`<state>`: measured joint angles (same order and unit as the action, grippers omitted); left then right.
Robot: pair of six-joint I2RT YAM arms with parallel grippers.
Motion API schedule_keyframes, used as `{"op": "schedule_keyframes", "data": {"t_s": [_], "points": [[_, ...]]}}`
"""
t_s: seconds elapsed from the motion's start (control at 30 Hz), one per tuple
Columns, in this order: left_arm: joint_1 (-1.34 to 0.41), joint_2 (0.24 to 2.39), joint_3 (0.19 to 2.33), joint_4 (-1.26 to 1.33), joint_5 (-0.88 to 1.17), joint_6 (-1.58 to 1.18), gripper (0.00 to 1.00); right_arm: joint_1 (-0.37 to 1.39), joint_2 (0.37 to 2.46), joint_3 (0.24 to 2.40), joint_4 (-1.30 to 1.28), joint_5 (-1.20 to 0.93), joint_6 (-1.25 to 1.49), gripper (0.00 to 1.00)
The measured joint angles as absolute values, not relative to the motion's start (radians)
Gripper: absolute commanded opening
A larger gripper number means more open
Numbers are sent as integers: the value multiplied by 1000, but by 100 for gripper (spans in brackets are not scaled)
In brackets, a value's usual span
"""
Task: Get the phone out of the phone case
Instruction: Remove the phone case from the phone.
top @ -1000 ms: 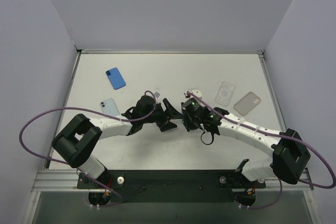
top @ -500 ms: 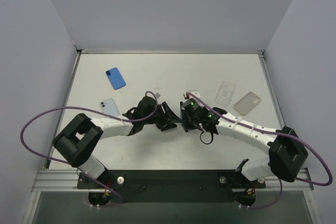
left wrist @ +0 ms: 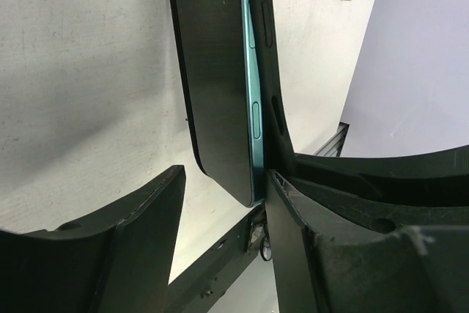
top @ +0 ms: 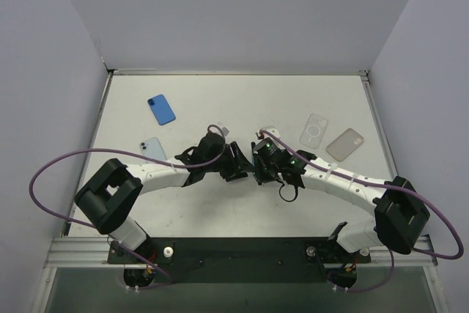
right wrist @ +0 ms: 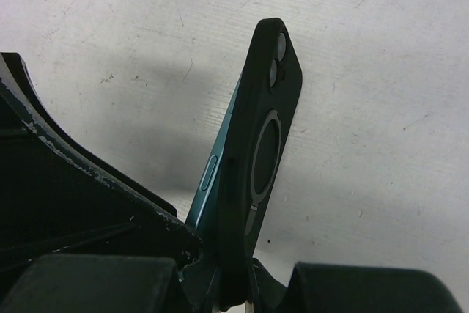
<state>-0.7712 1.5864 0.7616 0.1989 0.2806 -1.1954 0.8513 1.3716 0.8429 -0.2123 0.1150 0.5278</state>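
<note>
A teal-edged phone [right wrist: 215,171] sits in a black case [right wrist: 264,137] with a ring on its back, held on edge above the table. My right gripper [right wrist: 234,269] is shut on the cased phone's lower end. The phone's teal side stands slightly proud of the case there. In the left wrist view the dark screen [left wrist: 216,71] and case [left wrist: 265,27] show. My left gripper [left wrist: 223,181] is open, its jaws straddling the phone's corner. One finger [left wrist: 322,240] lies against the case side and the other finger [left wrist: 124,247] stands apart. In the top view both grippers [top: 238,164] [top: 258,166] meet mid-table.
A blue phone [top: 161,109] and a pale blue one [top: 153,147] lie at the back left. A clear case [top: 315,130] and a grey case [top: 344,144] lie at the back right. A small white object [top: 270,130] sits just behind the right gripper.
My left gripper has partly closed its jaws around the phone's end. The right gripper has kept its hold and barely moved.
</note>
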Motion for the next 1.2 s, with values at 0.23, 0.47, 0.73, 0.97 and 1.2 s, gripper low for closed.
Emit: {"op": "schedule_keyframes", "data": {"t_s": [0.23, 0.47, 0.73, 0.97, 1.2], "points": [[-805, 1609, 864, 68, 207, -1140, 48, 851, 1372, 843, -212, 108, 531, 0], [-832, 1654, 950, -38, 152, -1096, 38, 850, 1370, 842, -213, 100, 533, 0], [-861, 1671, 1023, -143, 83, -1049, 36, 850, 1364, 838, -213, 98, 534, 0], [-885, 1713, 1073, -201, 36, -1026, 36, 846, 1363, 833, -224, 97, 534, 0], [-899, 1754, 1076, -182, 35, -1039, 0, 844, 1363, 820, -227, 61, 537, 0]]}}
